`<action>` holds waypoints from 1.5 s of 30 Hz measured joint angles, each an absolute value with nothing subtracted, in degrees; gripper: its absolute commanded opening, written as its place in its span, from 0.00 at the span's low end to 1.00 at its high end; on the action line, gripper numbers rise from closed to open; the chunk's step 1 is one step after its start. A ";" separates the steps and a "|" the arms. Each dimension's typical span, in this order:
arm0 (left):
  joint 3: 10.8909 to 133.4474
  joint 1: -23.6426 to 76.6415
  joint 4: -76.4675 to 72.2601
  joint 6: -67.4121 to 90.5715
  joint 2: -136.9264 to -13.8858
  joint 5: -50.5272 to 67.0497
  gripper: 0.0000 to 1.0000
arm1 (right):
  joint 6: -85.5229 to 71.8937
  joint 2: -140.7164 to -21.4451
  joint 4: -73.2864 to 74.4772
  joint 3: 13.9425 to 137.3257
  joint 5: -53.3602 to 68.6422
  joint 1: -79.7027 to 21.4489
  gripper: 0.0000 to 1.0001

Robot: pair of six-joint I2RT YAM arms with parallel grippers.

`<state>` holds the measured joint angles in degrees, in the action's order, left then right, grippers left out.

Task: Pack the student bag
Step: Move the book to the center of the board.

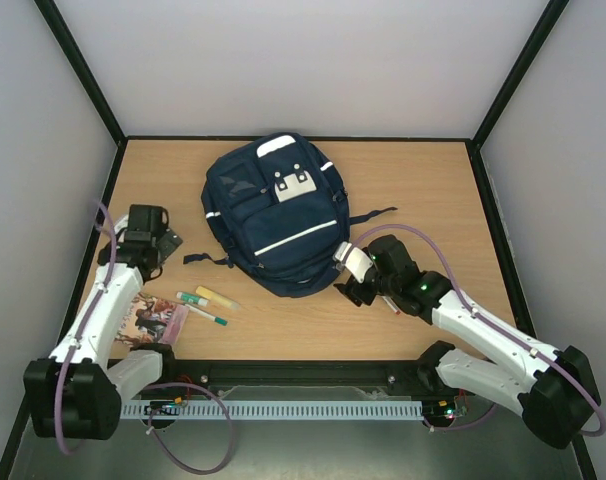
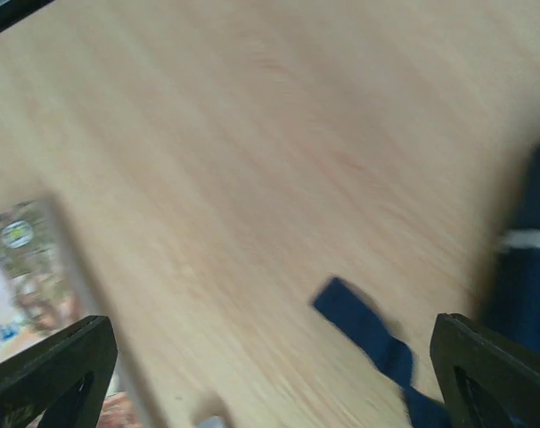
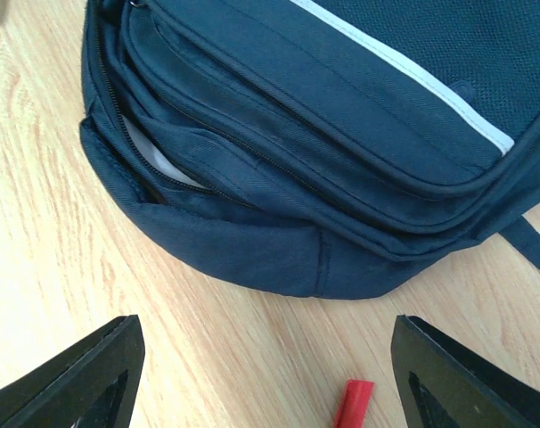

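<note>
On the wooden bench (image 1: 423, 190), the student bag (image 1: 273, 215) is lying flat near the middle, a little toward the far wall, with its front pockets and white stripes facing up and its top end pointing away from the arms. Its rounded bottom end is facing the near edge, and in the right wrist view a zip along that end is gaping slightly, showing something pale inside. The right end effector (image 1: 345, 278) is hovering just beside the bag's lower right corner, its jaws standing wide apart with nothing between them; the bag is filling the upper part of its wrist view, apart from the fingers (image 3: 83, 374). A small red piece (image 3: 353, 403) is lying on the bare wood near them. The left end effector (image 1: 155, 240) is hanging over the left side of the bench, clear of the bag, its jaws likewise spread wide and gripping nothing. A dark strap (image 2: 368, 343) from the bag's left side is trailing across the wood in the blurred left wrist view. A book (image 1: 153, 318) with a colourful cover is lying beside the left arm at the near left, and a few pens (image 1: 208, 305) are lying between that book and the bag's bottom end, not touching the bag.
</note>
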<state>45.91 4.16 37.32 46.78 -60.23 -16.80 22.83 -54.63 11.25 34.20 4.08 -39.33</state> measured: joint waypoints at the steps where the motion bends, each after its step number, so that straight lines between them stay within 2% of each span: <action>1: 45.10 1.89 37.93 47.99 -60.18 -16.82 0.99 | 22.65 -54.72 11.07 34.20 3.73 -39.33 0.77; 6: 41.28 -6.63 40.73 53.49 -59.53 -16.93 0.99 | 22.41 -54.94 10.63 34.11 2.70 -39.31 0.78; 13: 40.42 -11.51 45.76 60.31 -59.29 -19.99 0.99 | 22.44 -55.72 10.61 33.93 2.50 -39.31 0.79; 19: 34.04 -16.53 46.00 62.19 -59.27 -18.39 0.99 | 22.46 -56.27 10.61 33.91 2.52 -39.31 0.79; 34: 30.17 -17.08 46.76 65.14 -62.65 -14.31 0.99 | 22.48 -57.43 10.68 33.89 2.55 -39.31 0.80; 45: 32.12 -17.08 38.09 64.69 -72.69 -15.31 0.91 | 22.48 -58.11 10.79 33.89 2.52 -39.31 0.80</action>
